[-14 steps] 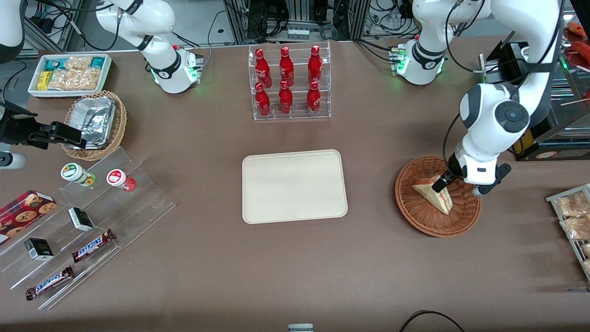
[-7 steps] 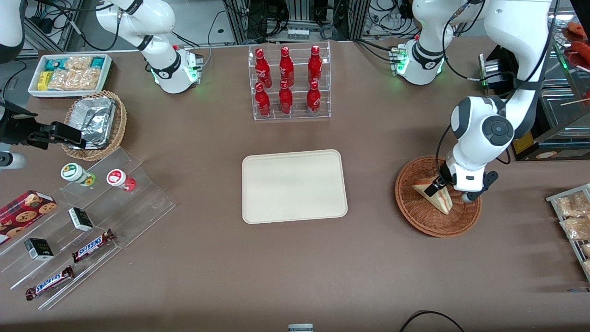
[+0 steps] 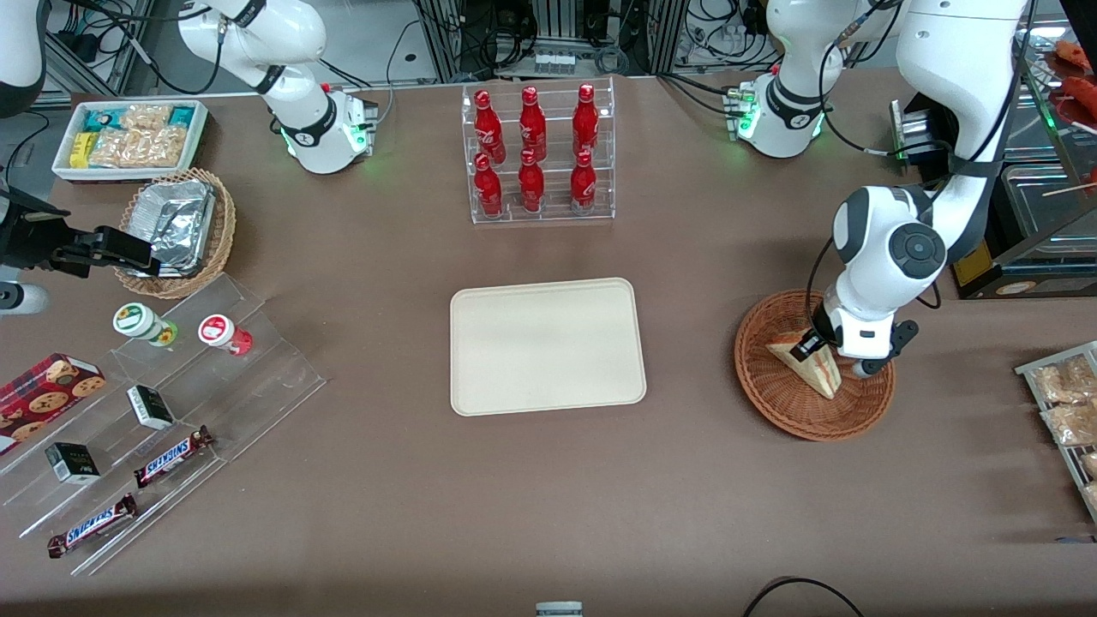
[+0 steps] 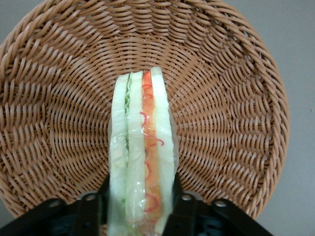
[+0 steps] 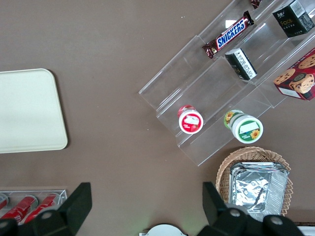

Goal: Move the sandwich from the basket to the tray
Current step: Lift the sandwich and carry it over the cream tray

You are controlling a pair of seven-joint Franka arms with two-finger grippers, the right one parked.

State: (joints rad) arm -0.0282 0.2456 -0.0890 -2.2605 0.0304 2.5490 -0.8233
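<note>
The sandwich [image 3: 812, 367], a white-bread wedge with red, orange and green filling, stands on edge in the reddish-brown wicker basket [image 3: 765, 390] toward the working arm's end of the table. My left gripper [image 3: 824, 354] is down in the basket, shut on the sandwich. In the left wrist view the two black fingers [image 4: 179, 206] press against both bread faces of the sandwich [image 4: 142, 142], with the basket [image 4: 59, 98] weave all around it. The cream tray [image 3: 548, 347] lies flat at the table's middle, with nothing on it, beside the basket.
A clear rack of red bottles [image 3: 536, 154] stands farther from the camera than the tray. Bagged snacks [image 3: 1063, 394] lie at the working arm's table edge. A tan basket with foil [image 3: 176, 227], a snack bin [image 3: 128, 137] and clear tiered shelves [image 3: 154, 411] are toward the parked arm's end.
The left arm has come lower over the basket and shifted slightly toward the tray. Its fingers now sit around the sandwich, which has stayed in place.
</note>
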